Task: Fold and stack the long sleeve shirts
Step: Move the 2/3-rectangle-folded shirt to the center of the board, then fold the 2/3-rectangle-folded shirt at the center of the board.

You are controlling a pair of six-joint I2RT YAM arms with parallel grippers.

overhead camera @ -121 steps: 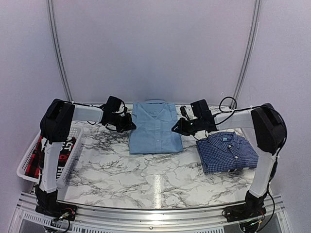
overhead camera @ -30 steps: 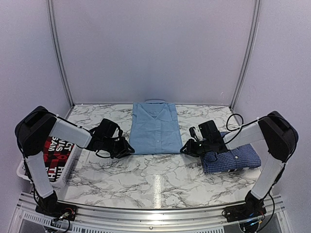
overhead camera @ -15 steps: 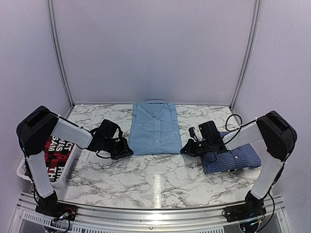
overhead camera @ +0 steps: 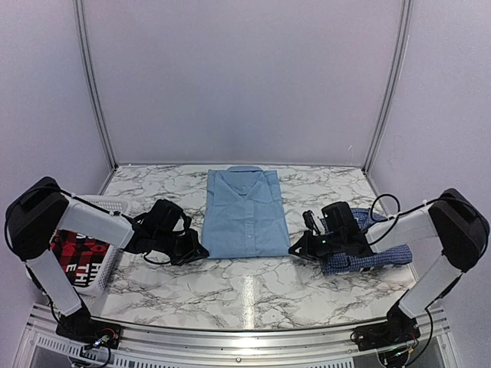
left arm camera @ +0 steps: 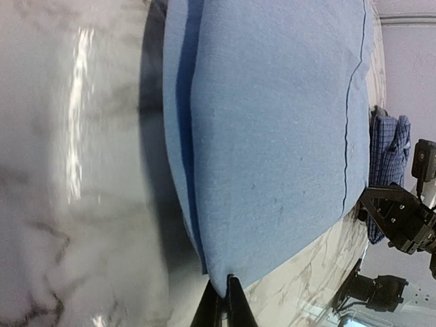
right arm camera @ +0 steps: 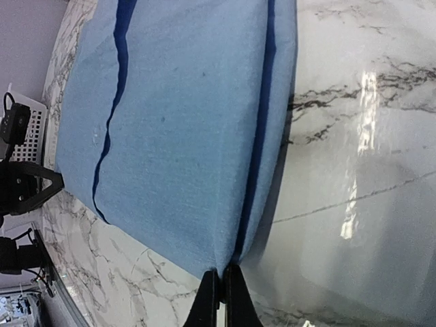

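Observation:
The light blue shirt [overhead camera: 245, 211] lies folded in the middle of the marble table, collar at the far end. My left gripper [overhead camera: 201, 252] is shut on its near left corner; the left wrist view shows the cloth [left arm camera: 272, 136] pinched between the fingers [left arm camera: 227, 300]. My right gripper [overhead camera: 294, 250] is shut on the near right corner; the right wrist view shows the cloth [right arm camera: 184, 129] pinched too [right arm camera: 221, 296]. The dark blue checked shirt [overhead camera: 380, 247] lies folded at the right, partly under my right arm.
A white basket [overhead camera: 96, 261] with a red-and-black garment [overhead camera: 73, 253] sits at the table's left edge. Grey walls close the table in on three sides. Marble table surface [overhead camera: 245, 291] runs to the near rail.
Both grippers have moved toward the near edge, holding the light blue shirt's near corners. The shirt has slid nearer with them. Four seconds ago both grippers were at the middle of its sides.

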